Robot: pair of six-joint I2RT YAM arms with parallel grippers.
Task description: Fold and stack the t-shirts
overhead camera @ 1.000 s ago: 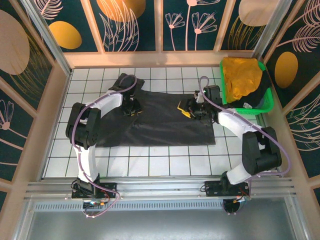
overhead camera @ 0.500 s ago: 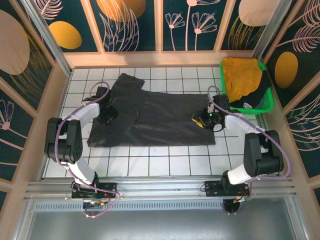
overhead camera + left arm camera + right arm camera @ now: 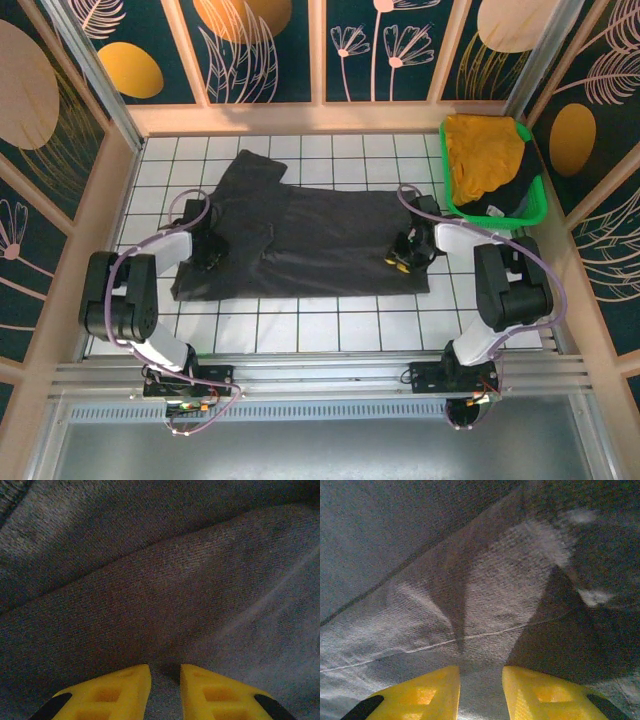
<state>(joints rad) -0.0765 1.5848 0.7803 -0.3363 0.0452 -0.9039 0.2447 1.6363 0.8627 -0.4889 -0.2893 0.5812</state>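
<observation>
While both arms have drawn back toward the lower edge of the frame over the last second, the black t-shirt (image 3: pixel 320 240) has come with them. Its left corner now lies further toward the lower left of the bench (image 3: pixel 330 325). The body lies stretched flatter across the middle of the tiles, with one sleeve pointing to the upper left.

The left hand (image 3: pixel 207 255) sits on the shirt's left side, and the right hand (image 3: pixel 403 258) on its right end near the hem. Each wrist view shows the yellow fingers (image 3: pixel 115 690) drawn narrow with dark cloth lying flat beneath the gap. I judge that both hands are touching the shirt.

That reads as smoothing before the first fold, which is not yet made. The yellow t-shirt (image 3: pixel 485 155) waits in the green basket (image 3: pixel 500 215) at upper right, heaped over a second black t-shirt (image 3: pixel 528 180).
</observation>
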